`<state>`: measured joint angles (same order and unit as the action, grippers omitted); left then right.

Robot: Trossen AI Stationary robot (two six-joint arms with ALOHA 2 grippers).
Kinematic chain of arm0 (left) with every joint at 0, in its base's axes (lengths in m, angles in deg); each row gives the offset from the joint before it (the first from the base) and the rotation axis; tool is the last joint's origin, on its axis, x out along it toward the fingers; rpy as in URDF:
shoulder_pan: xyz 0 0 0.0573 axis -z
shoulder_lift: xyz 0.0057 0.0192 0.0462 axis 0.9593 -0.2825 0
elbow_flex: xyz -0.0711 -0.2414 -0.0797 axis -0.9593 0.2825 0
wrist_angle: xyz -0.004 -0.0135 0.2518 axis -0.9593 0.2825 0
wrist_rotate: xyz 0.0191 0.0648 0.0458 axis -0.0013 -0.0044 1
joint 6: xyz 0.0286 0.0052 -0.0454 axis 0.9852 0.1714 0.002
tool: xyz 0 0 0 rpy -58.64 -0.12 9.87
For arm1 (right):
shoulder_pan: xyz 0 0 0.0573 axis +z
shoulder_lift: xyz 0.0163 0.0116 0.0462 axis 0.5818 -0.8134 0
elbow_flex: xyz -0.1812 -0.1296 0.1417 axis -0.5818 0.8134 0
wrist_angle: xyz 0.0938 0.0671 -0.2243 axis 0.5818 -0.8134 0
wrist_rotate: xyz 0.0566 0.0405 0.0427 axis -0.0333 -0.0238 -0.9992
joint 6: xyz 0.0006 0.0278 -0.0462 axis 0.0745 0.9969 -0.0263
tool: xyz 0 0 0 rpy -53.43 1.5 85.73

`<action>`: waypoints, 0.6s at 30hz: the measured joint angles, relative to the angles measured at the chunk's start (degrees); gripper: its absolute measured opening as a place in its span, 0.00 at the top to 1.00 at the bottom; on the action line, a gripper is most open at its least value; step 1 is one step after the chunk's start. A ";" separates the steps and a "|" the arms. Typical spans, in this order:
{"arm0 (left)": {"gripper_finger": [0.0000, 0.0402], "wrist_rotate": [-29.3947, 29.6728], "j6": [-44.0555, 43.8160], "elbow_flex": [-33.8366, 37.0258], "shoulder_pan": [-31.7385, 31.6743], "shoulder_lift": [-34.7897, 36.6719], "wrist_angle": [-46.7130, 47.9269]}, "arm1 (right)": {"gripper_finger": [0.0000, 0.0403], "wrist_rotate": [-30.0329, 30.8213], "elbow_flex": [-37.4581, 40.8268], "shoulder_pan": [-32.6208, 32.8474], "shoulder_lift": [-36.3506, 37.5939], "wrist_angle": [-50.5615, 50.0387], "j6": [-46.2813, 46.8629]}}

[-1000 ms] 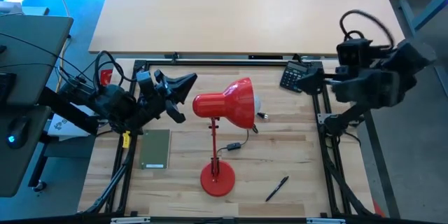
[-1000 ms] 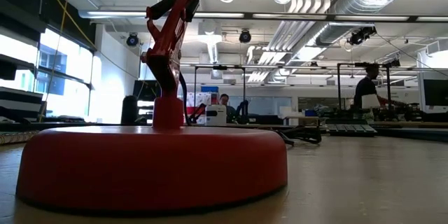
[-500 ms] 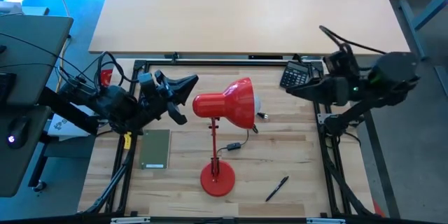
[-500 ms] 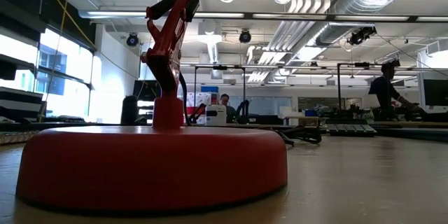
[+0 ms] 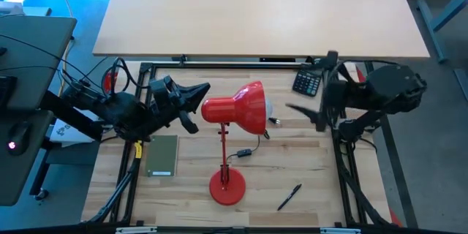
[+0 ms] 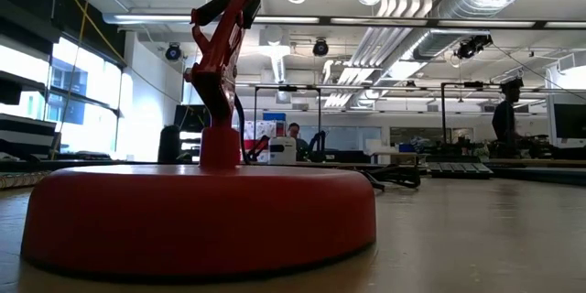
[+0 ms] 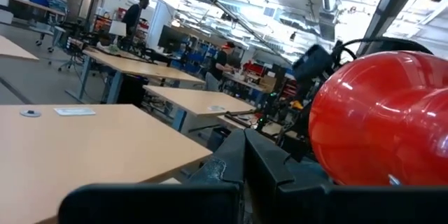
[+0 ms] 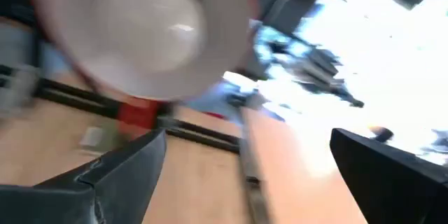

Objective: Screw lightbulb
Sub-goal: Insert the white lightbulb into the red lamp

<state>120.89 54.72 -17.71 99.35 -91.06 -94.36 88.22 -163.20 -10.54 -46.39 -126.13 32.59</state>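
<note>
The red desk lamp stands on its round base [image 5: 227,186] [image 6: 197,215], with its shade [image 5: 245,107] level and its mouth facing the table's right. The white lightbulb [image 5: 270,107] [image 8: 150,24] sits inside the shade's mouth. My right gripper [image 5: 311,95] [image 8: 245,182] hangs open to the right of the shade, facing the bulb and apart from it, with nothing between its fingers. My left gripper [image 5: 201,89] [image 7: 245,161] is shut beside the shade's narrow rear end [image 5: 208,107], on its far left side. My left gripper's shut fingers lie level beside the shade's rear end [image 7: 329,147], coming from the table's left. I cannot tell whether they touch it.
A black calculator [image 5: 307,82] lies at the far right, below my right gripper. A black pen [image 5: 289,197] lies near the front edge, and a grey-green pad [image 5: 162,155] lies at the left. The lamp's cord and switch [image 5: 245,151] trail beside the stem.
My right gripper has rolled about a quarter turn about its own pointing line. It has also sunk a little and edged toward the lamp's mouth, staying open. The lamp and bulb have not moved.
</note>
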 joint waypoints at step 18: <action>1.00 0.00 -3.24 0.00 0.26 0.00 0.36 | 0.01 3.92 -0.04 5.57 -2.65 -0.17 -48.60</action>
<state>120.89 51.48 -17.71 99.61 -91.06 -93.99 92.14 -163.24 -4.97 -49.04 -126.30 -16.01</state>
